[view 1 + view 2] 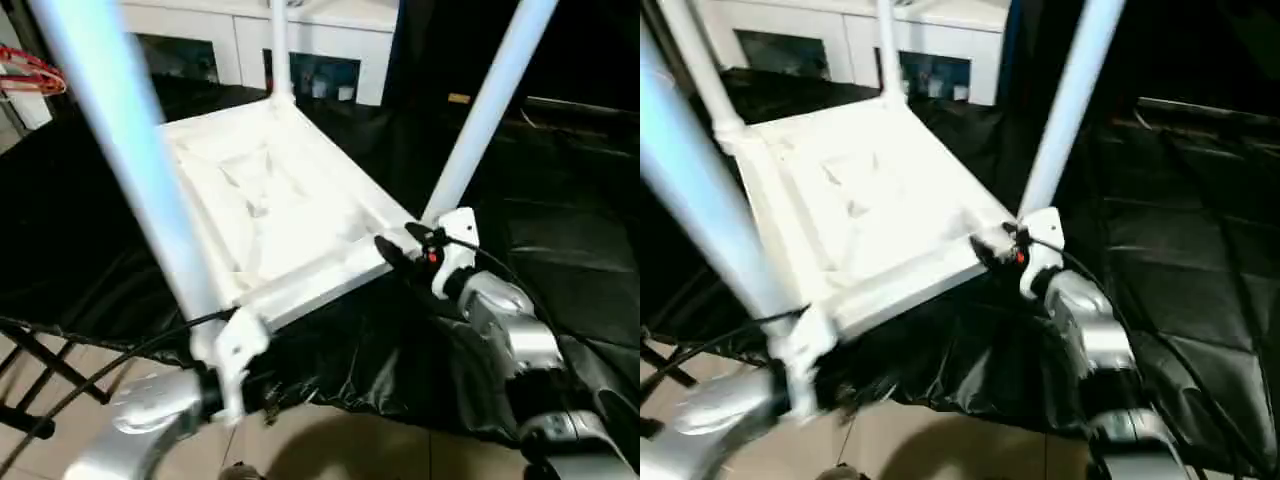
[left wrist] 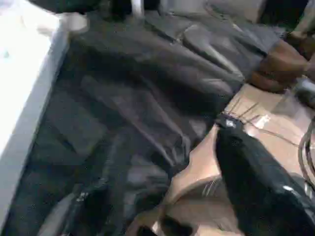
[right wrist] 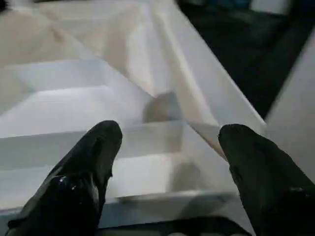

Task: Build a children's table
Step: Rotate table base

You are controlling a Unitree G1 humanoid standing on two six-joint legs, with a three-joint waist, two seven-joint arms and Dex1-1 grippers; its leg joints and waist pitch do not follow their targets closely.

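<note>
Tabletop of children's table upside down on black sheet, ribbed underside up, legs standing in corner sockets. Right tool at 3 o'clock near corner, fingers spread, grasping nothing. Left tool at 7 o'clock beside near leg; grip can't tell.

Near leg runs off the top edge, totally blurred. Left gripper is smeared too, can't tell its fingers.
</note>
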